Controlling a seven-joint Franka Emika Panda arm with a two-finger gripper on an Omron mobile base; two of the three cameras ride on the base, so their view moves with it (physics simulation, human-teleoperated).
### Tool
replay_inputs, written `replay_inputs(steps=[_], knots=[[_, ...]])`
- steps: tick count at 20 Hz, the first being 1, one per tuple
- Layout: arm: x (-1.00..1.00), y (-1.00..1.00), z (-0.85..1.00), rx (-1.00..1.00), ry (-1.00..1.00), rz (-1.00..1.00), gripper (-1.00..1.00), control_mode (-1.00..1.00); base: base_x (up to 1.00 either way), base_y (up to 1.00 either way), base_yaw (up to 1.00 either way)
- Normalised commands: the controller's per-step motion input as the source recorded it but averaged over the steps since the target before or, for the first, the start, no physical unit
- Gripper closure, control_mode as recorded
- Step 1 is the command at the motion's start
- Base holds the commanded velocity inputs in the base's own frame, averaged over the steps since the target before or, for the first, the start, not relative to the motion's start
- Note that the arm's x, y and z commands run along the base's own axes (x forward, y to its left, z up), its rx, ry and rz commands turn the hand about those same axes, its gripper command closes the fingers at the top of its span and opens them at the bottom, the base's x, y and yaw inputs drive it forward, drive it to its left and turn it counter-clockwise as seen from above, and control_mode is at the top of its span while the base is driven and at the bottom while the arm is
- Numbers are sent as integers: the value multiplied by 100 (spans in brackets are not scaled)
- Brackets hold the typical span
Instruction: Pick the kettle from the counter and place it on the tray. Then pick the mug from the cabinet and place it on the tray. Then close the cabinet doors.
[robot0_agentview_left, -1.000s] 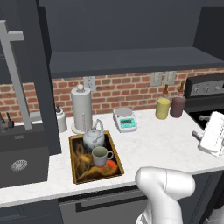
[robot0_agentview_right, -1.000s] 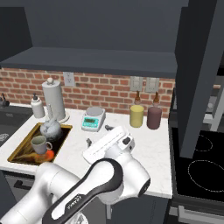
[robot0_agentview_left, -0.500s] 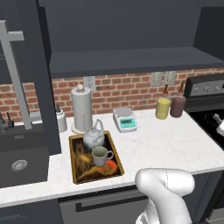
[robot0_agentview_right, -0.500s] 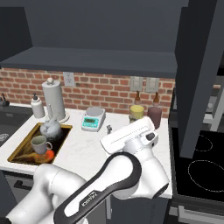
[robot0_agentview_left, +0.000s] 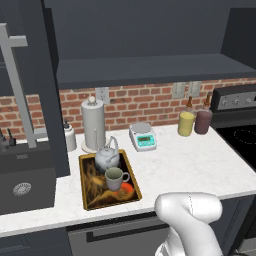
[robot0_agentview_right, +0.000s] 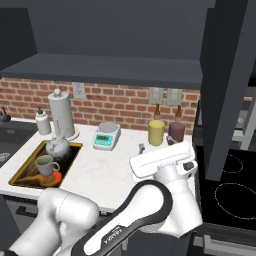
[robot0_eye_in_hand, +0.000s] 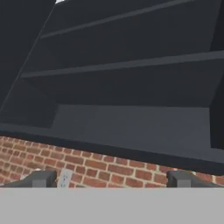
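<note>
— Pincer (robot0_eye_in_hand: 111, 178) state? Its two dark fingertips (robot0_eye_in_hand: 40, 179) stand far apart at the bottom of the hand view, jaws spread wide with nothing between them. It faces the open cabinet's dark shelves (robot0_eye_in_hand: 127, 65), with the red brick wall (robot0_eye_in_hand: 87, 164) below them.

— And the kettle (robot0_agentview_left: 106, 158)?

— Already in the tray (robot0_agentview_left: 86, 186), at its far end, upright, with the arched handle up. The same kettle shows in the right base view (robot0_agentview_right: 57, 148), in the far part of the tray (robot0_agentview_right: 22, 172).

— The mug (robot0_agentview_left: 115, 178)?

— Also in the tray, just in front of the kettle, upright, handle pointing right. In the right base view the mug (robot0_agentview_right: 44, 165) sits close to the kettle; I cannot tell whether they touch.

— Where does the tray lie?

— On the white table (robot0_agentview_left: 190, 167), near its front edge, beside the dark sink basin (robot0_agentview_left: 25, 187). A tall grey cylinder with a round knob (robot0_agentview_left: 93, 124) stands behind the tray by the brick wall, with a small white bottle (robot0_agentview_left: 69, 136) to its left.

— What else is on the table?

— A small scale (robot0_agentview_left: 142, 136), a yellow bottle (robot0_agentview_left: 186, 123) and a dark maroon bottle (robot0_agentview_left: 203, 121), well apart from the tray to the right.

— The cabinet doors?

— One dark door (robot0_agentview_right: 227, 80) stands swung out at the right of the right base view. Another door (robot0_agentview_left: 42, 90) hangs open at the left of the left base view, its long silver handle (robot0_agentview_left: 17, 90) showing.
</note>
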Motion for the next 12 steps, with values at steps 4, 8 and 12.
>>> replay_inputs(steps=[4,8,12], knots=[[5,-34,1,8,-10,-8,-100,-100,0,0,0],[5,-35,2,3,-6,-5,-100,-100,0,0,0],[8,-34,0,2,-2,-4,-100,-100,0,0,0]])
